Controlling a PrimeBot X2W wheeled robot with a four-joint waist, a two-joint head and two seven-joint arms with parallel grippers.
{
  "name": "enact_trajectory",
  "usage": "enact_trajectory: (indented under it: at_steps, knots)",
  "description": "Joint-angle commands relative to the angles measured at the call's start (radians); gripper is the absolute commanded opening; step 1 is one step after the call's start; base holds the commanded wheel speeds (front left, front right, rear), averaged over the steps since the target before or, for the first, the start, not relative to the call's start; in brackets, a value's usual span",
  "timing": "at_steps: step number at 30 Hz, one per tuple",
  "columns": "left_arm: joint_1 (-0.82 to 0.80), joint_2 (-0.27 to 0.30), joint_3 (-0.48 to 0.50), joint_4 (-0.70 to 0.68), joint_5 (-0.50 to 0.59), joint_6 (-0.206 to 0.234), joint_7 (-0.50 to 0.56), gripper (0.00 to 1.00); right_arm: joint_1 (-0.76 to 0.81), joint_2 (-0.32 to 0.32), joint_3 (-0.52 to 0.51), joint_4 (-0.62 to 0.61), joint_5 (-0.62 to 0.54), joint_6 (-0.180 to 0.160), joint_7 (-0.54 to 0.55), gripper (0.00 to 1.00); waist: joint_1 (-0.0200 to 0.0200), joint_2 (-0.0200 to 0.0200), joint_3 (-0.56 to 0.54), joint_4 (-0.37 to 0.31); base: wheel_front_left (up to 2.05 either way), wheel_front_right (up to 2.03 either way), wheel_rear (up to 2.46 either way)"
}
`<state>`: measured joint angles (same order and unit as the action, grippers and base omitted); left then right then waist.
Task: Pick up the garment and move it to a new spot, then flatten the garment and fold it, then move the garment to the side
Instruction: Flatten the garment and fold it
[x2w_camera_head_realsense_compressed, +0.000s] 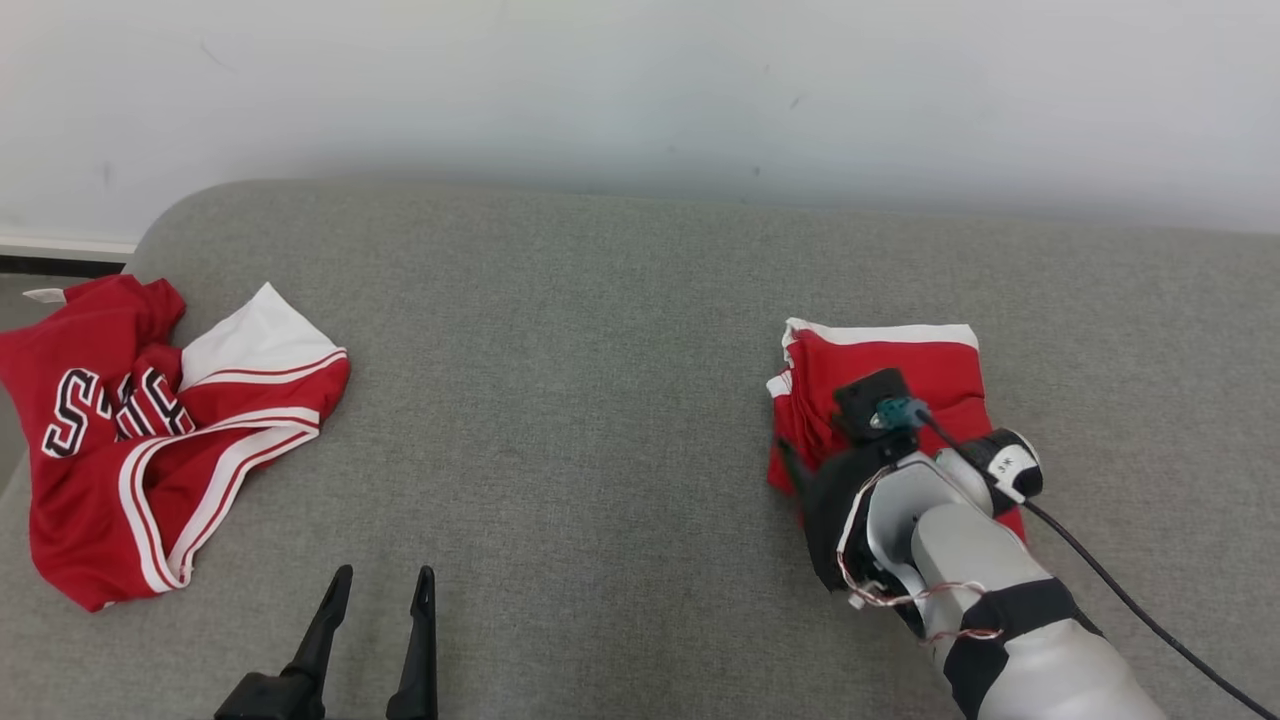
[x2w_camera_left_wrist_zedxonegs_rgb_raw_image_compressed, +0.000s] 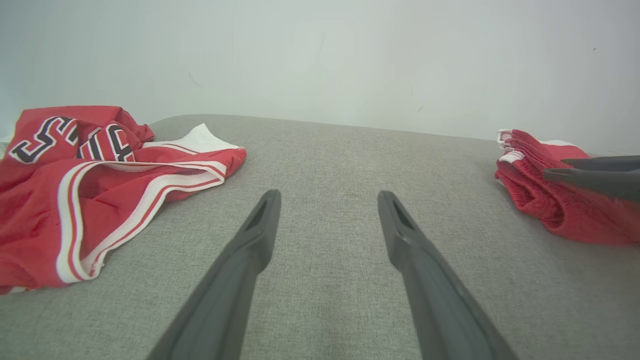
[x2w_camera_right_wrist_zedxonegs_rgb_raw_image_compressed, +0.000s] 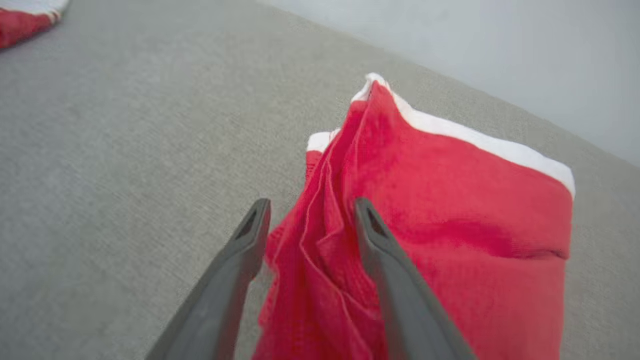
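Right wrist view: right tool (x2w_camera_right_wrist_zedxonegs_rgb_raw_image_compressed: 311, 202) open, fingers straddling edge folds of the folded red garment (x2w_camera_right_wrist_zedxonegs_rgb_raw_image_compressed: 450, 200), not pinching. Garment's on the rt side of the grey table (x2w_camera_head_realsense_compressed: 600, 350). Left tool (x2w_camera_head_realsense_compressed: 385, 575) wide open, empty, near a crumpled jersey (x2w_camera_head_realsense_compressed: 150, 450).

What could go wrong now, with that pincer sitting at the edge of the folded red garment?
1. The right pincer stands open with loose layers of the folded garment between its fingers. Drawing back could snag one and spoil the fold.
2. The crumpled jersey lies at the left edge of the grey surface and might slide off.
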<state>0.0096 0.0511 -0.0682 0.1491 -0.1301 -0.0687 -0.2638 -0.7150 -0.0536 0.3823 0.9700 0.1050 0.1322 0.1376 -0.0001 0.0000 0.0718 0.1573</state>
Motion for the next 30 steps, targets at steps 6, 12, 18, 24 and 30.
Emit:
enact_trajectory:
  at_steps: [6,12,18,24,30]
  knots:
    - [0.026,-0.001,0.003,-0.002,-0.012,0.01,-0.001,1.0,0.029,0.0,0.004,-0.155,0.194,-0.003,-0.068,1.0,0.0001,0.0,-0.023,-0.027,0.0,0.0,0.0]
    - [0.039,-0.001,-0.006,-0.006,-0.017,0.012,-0.001,1.0,0.071,-0.119,-0.103,-0.164,0.134,-0.003,-0.061,1.0,0.0001,0.0,-0.037,-0.044,0.0,0.0,0.0]
    - [0.024,0.0,-0.017,-0.008,-0.018,0.009,-0.001,1.0,0.11,-0.14,-0.192,-0.111,0.005,-0.003,-0.08,0.0,0.0001,0.0,-0.021,-0.039,0.0,0.0,0.0]
    - [0.006,-0.001,-0.017,-0.003,-0.017,0.007,-0.001,1.0,0.12,-0.077,-0.18,-0.059,-0.077,-0.003,-0.126,0.0,0.0001,0.0,-0.002,-0.02,0.0,0.0,0.0]
    - [0.003,-0.001,-0.012,0.003,-0.011,0.005,-0.001,1.0,0.116,-0.013,-0.077,-0.003,-0.064,-0.003,-0.158,0.0,0.0001,0.0,-0.004,-0.009,0.0,0.0,0.0]
